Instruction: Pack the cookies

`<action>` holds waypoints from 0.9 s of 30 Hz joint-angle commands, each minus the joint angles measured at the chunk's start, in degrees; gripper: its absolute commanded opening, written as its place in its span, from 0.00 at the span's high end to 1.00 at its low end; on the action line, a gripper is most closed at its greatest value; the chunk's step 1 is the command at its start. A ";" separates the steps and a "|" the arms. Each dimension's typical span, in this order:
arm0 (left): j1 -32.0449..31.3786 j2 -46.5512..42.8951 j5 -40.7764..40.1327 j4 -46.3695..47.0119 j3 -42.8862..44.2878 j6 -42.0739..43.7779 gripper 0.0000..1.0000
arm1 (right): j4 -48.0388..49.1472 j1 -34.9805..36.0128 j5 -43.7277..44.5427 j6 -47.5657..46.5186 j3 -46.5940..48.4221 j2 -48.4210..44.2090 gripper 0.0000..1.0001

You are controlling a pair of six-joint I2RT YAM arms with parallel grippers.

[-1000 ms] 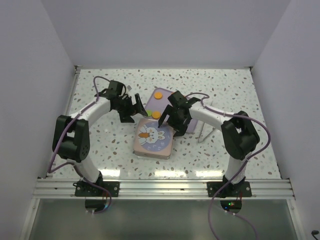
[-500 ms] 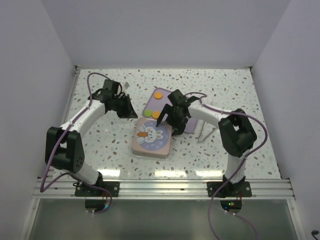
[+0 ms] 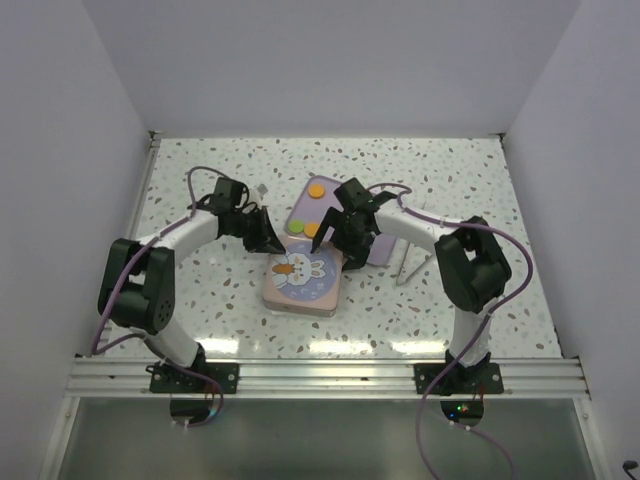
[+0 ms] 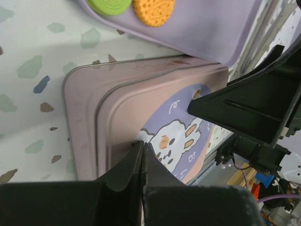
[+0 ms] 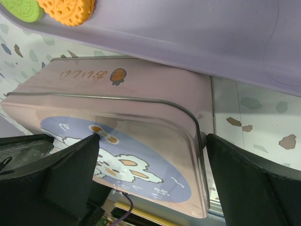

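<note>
Two orange cookies (image 3: 316,190) (image 3: 312,229) and a green one (image 3: 298,226) lie on the lilac tray (image 3: 303,207). The wrist views show the green cookie (image 4: 109,4) (image 5: 21,8) beside an orange one (image 4: 153,10) (image 5: 68,9). A pink tin with a bunny lid (image 3: 303,277) sits closed in front of the tray. My left gripper (image 3: 274,244) is shut and empty, its tips (image 4: 142,149) over the lid's far-left part (image 4: 117,117). My right gripper (image 3: 336,250) (image 5: 153,141) is open and straddles the tin's far-right corner (image 5: 188,117).
The tray's near edge (image 5: 188,33) overhangs the tin's back side. A thin white frame-like object (image 3: 410,262) stands on the speckled table right of the tray. White walls close the table on three sides. The right gripper's finger (image 4: 244,110) shows in the left wrist view.
The left gripper has shut and swung back in from the left, ending at the tin's far-left corner. The tin has shifted slightly left. The right gripper has stayed open at the tin.
</note>
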 commanded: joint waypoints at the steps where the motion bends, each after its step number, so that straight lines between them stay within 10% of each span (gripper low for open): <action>1: -0.13 2.53 -3.27 2.91 -2.58 0.82 1.00 | -0.89 -0.04 4.17 -0.80 -0.28 2.79 0.01; 27: 4.09 -3.71 -3.53 -6.50 14.12 -1.37 1.00 | -8.09 -2.94 8.73 -3.53 4.46 -2.39 0.01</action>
